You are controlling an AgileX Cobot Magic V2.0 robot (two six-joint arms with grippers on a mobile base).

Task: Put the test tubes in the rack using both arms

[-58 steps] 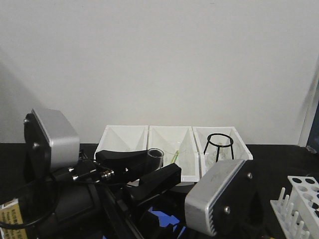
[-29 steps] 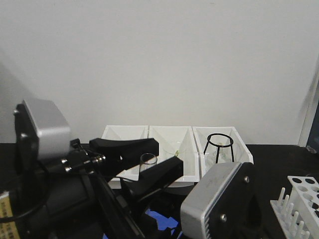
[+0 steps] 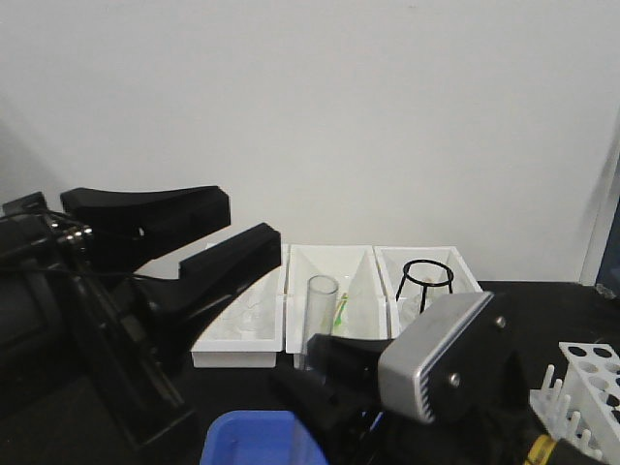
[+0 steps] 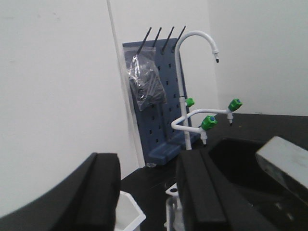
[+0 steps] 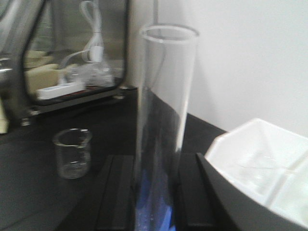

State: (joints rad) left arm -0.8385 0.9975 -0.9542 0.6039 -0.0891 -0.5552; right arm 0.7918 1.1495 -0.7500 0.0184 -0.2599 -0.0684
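Observation:
A clear test tube [image 3: 323,315] stands upright, mouth up, in front of the white bins. My right gripper [image 3: 320,366] is shut on its lower part. In the right wrist view the test tube [image 5: 163,120] fills the gap between the two black fingers [image 5: 118,192] of the right gripper [image 5: 156,197]. My left gripper [image 3: 250,228] hangs open up and to the left of the tube, apart from it. In the left wrist view the left gripper [image 4: 148,168] has nothing between its fingers. The white rack [image 3: 586,387] with its pegs stands at the lower right.
Three white open-front bins [image 3: 334,257] line the back wall; the right one holds a black wire stand [image 3: 427,281]. A blue tub [image 3: 254,441] sits at the front. A small glass beaker [image 5: 72,153] stands on the black counter. A white faucet [image 4: 195,72], a blue pegboard [image 4: 154,106] and a sink [image 4: 245,154] lie beyond.
The left gripper has let go of the tube, opened, and lifted up and to the left. The tube now stands in the right gripper, which has shifted right.

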